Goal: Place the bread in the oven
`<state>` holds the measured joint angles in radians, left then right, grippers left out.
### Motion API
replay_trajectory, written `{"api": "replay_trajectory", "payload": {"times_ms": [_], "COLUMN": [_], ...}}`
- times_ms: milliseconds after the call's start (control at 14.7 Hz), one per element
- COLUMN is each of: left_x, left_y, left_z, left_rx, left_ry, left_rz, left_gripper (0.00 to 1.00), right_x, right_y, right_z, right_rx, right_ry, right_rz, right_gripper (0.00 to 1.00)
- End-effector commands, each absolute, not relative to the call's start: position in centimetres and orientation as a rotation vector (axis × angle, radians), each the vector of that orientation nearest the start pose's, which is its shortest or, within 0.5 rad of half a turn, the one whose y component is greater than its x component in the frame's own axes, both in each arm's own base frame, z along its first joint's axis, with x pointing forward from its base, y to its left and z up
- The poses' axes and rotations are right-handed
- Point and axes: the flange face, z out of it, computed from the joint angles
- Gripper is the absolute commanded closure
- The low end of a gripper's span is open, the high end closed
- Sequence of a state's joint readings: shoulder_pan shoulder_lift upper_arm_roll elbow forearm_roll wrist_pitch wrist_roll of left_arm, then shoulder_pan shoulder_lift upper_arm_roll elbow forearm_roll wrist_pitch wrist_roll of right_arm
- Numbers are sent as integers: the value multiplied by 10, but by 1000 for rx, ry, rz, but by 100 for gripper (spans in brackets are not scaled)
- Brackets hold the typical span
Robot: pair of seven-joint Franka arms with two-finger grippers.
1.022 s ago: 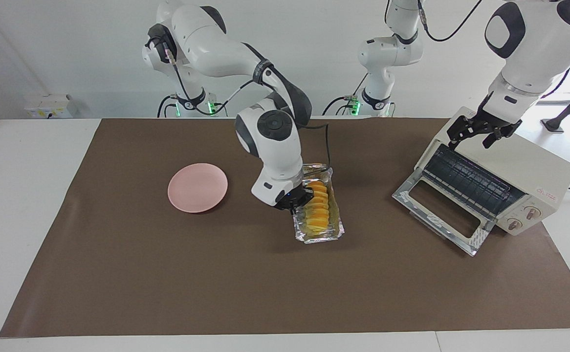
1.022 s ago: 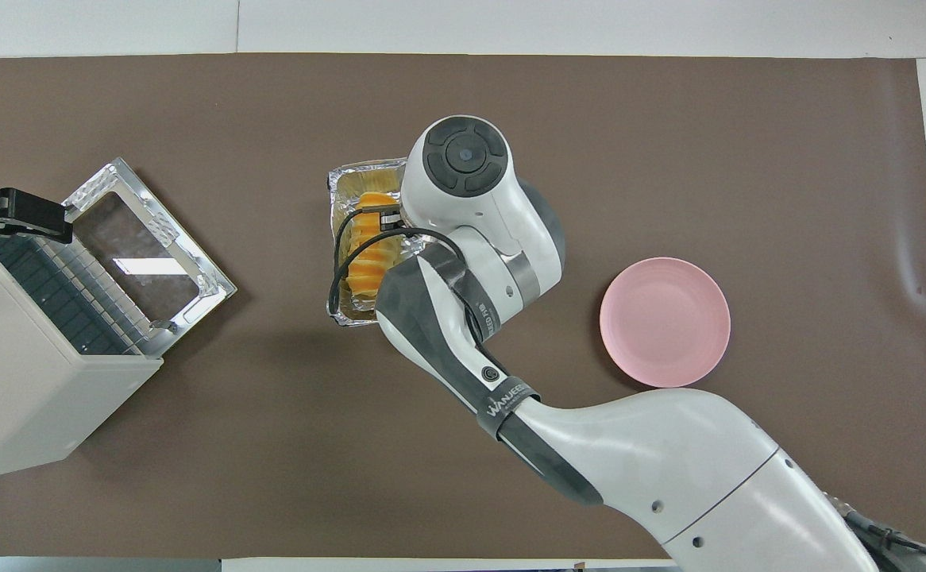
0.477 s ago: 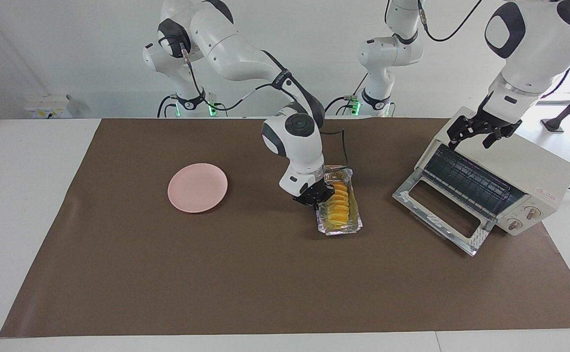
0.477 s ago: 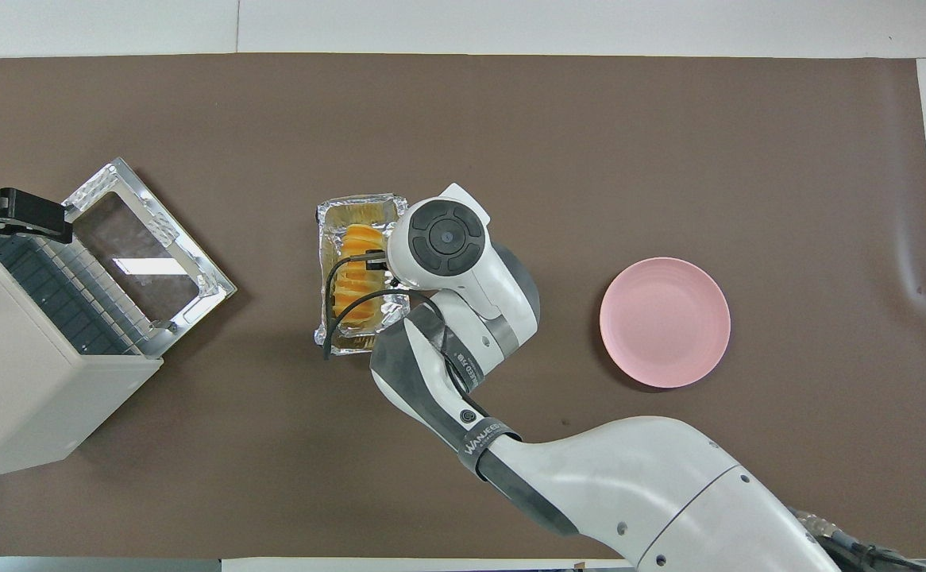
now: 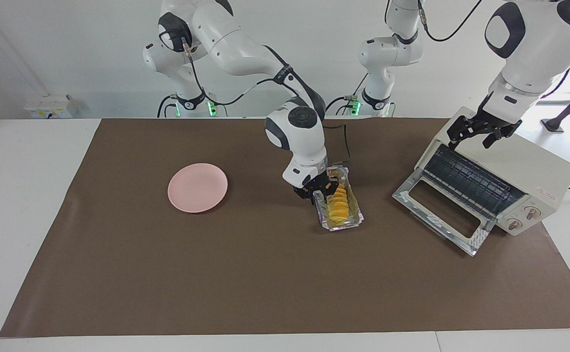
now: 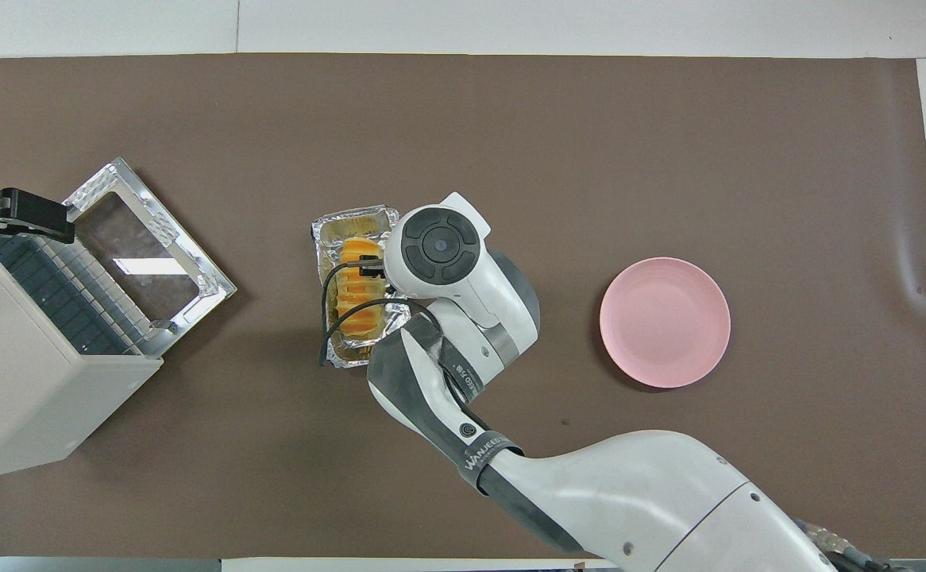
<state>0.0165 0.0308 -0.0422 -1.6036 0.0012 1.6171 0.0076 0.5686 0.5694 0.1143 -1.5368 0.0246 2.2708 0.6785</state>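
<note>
We see the right gripper low over the foil tray mid-table; the bread lies in the tray, right by the jaws, but we cannot tell if they are apart. The left gripper waits over the oven, jaws apart, door down.

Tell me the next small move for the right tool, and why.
Probably open the right tool fully and lift it clear of the yellow-orange ridged bread loaf: the loaf lies in the crinkled silver foil tray, and the tool is at it, though we cannot tell if its jaws are already apart.
</note>
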Motion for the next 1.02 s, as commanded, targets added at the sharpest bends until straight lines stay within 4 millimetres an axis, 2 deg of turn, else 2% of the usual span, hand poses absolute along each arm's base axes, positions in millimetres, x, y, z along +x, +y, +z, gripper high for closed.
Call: {"api": "replay_trajectory", "payload": {"times_ms": [0,136,272,409,545,681,749,817,886,954], "left_x": [564,564,560,557,554,552,555,553,554,558], "left_y": [-28,-49,-80,-119,-148,-185,-201,-227,-252,-268], "left_z": [599,599,599,599,593,578,563,548,528,513], "left_rx": [-3155,-3151,-3147,-3155,-3162,-3166,-3162,-3156,-3150,-3152], "left_ry": [98,153,204,142,95,66,60,62,23,-40], "left_rz": [-4,-14,-16,-52,-71,-64,-30,3,32,27], "left_gripper": [0,0,0,0,0,0,0,0,0,0], "right_x": [587,598,609,622,629,634,635,636,635,634], "right_y": [394,352,308,254,211,171,154,136,122,108], "right_z": [392,428,453,476,493,508,512,516,524,529], "right_rx": [-3008,-3023,-3042,-3057,-3065,-3065,-3065,-3066,-3068,-3069], "right_ry": [157,119,18,-104,-180,-260,-299,-324,-335,-343], "right_rz": [-65,-49,-44,-69,-73,-85,-82,-76,-83,-76], "right_gripper": [0,0,0,0,0,0,0,0,0,0]}}
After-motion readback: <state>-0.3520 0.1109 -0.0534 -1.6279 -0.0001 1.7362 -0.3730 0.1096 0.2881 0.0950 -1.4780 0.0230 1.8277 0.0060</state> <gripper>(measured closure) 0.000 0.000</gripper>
